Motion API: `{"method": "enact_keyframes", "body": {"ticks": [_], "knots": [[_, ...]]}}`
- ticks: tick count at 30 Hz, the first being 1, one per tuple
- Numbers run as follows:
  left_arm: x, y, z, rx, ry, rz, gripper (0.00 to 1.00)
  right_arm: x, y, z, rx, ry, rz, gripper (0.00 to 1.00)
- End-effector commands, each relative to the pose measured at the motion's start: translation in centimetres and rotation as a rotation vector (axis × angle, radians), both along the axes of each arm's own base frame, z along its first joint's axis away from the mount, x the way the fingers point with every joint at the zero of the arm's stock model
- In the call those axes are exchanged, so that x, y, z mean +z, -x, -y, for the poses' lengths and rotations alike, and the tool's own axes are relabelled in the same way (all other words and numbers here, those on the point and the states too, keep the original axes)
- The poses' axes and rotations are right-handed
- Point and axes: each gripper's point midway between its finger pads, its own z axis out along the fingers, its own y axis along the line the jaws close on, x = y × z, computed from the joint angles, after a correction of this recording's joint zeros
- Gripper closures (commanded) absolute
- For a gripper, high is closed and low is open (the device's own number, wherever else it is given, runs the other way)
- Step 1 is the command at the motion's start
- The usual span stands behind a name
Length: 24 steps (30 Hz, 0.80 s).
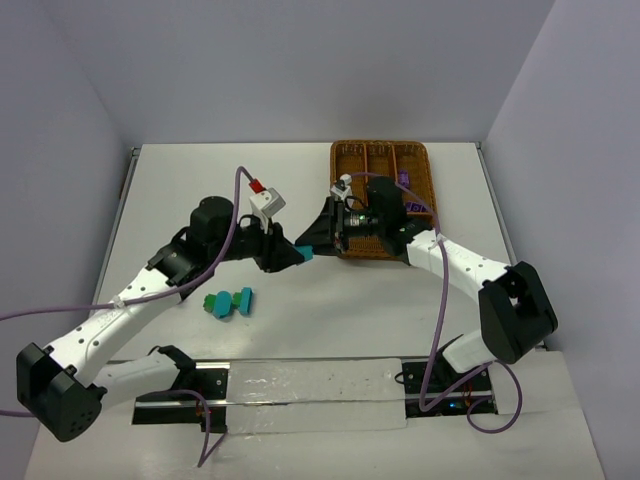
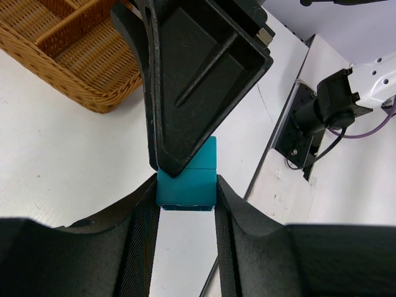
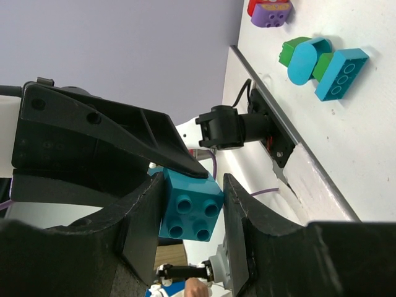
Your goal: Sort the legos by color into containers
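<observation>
A small teal brick [image 1: 304, 252] hangs above the white table [image 1: 400, 310] near the centre of the overhead view, caught where the tips of the two arms meet.

In the left wrist view the brick sits low in the middle of the frame. The left gripper [image 2: 185, 184] pinches it, one black finger pressed to each side. A finger of the right gripper reaches down from the upper part of that frame and rests against the brick's top edge.

In the right wrist view the same brick shows four round studs (turned toward the camera) in the lower middle. It fills the gap of the right gripper [image 3: 190, 207], with a pad against each side. A pointed finger of the left gripper touches its upper corner from the left.

Below and to the left of the held brick in the overhead view, a cluster of green and teal bricks [image 1: 228, 302] lies on the table, the pieces pressed side by side. The right wrist view shows this cluster in its upper right. At the top edge of that frame, beyond the cluster, a purple brick [image 3: 270, 13] lies with a red piece [image 3: 255, 6] just beside it.

The wicker tray [image 1: 348, 160] lies in the upper right of centre in the overhead view, behind the right gripper, its near end covered by the right arm. Purple pieces [image 1: 420, 207] lie at the tray's right side; which slot they are in cannot be told.
</observation>
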Motion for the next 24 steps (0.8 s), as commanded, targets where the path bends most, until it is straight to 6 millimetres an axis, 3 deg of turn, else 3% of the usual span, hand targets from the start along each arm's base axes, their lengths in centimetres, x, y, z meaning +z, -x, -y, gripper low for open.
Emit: {"method": "enact_keyframes", "body": {"ticks": [1,11,15,18,20,22,24], "knots": [[1.1,0.2,-1.0,0.035,0.008,0.055,1.0,0.6,-0.2,0.5,-0.03,-0.005,0.048,0.96],[0.5,1.2,-1.8,0.049,0.023,0.039,1.0,0.6,-0.6,1.0,-0.048,-0.017,0.053,0.97],[0.4,1.0,-1.8,0.065,0.019,0.033,1.0,0.6,-0.8,1.0,-0.056,-0.015,0.063,0.98],[0.9,0.3,-2.0,0.103,0.013,0.039,1.0,0.1,-2.1,2.3,-0.117,0.073,0.117,0.98],[1.3,-0.9,-2.6,0.181,-0.004,0.041,1.0,-1.2,-3.9,4.9,-0.236,0.245,0.175,0.98],[1.7,-1.4,-2.9,0.215,-0.016,0.043,1.0,-3.4,-6.9,9.7,-0.459,0.532,0.237,0.97],[2.6,-1.9,-2.8,0.237,-0.002,0.039,1.0,-3.8,-7.9,14.1,-0.597,0.736,0.285,0.96]]}}
